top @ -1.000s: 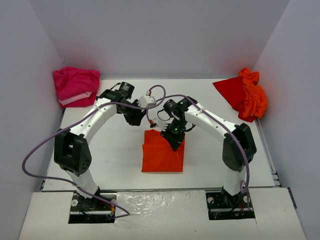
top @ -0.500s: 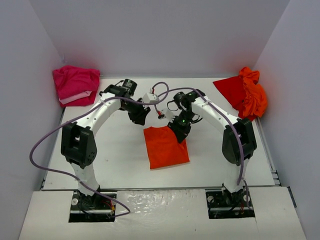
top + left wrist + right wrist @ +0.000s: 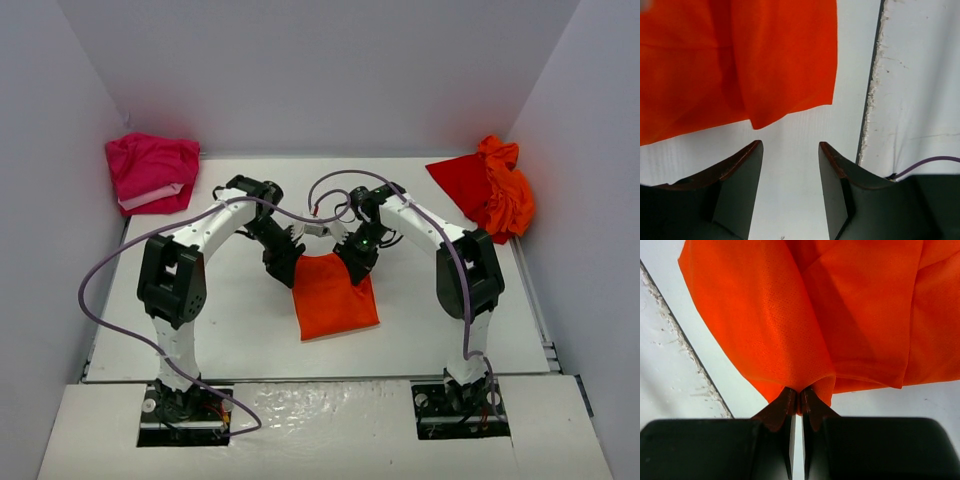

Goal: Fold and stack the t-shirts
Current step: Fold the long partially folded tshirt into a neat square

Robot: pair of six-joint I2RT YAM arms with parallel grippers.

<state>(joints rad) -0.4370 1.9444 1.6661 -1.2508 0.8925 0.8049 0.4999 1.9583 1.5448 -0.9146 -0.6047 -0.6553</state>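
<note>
Top external view shows a white table (image 3: 220, 320) with three lots of cloth on it. The largest is a heap of shirts (image 3: 492, 190) at the far right corner, red and orange, crumpled and clearly not folded. At the far left corner lies a pink shirt (image 3: 150, 170). It looks roughly folded, but I cannot tell how neatly. In the middle of the table lies an orange shirt (image 3: 335, 300), folded into a small flat packet with nearly straight edges.

Both claws meet at the far edge of this packet. The right claw (image 3: 358, 260) is at its far right corner. In the right wrist view its jaws are together and pinch a gathered fold of the orange cloth between the tips. The left claw (image 3: 284, 260) is at the far left corner. In the left wrist view its jaws stand apart with only bare table between them, and the nearest corner of the cloth lies just ahead of the tips, not touching them.

In my judgement the folding of this orange shirt is almost finished. What remains is to set it on a stack, perhaps with the pink one. After that, the shirts in the heap need to be spread, folded and stacked, so more than half of the work is left.
</note>
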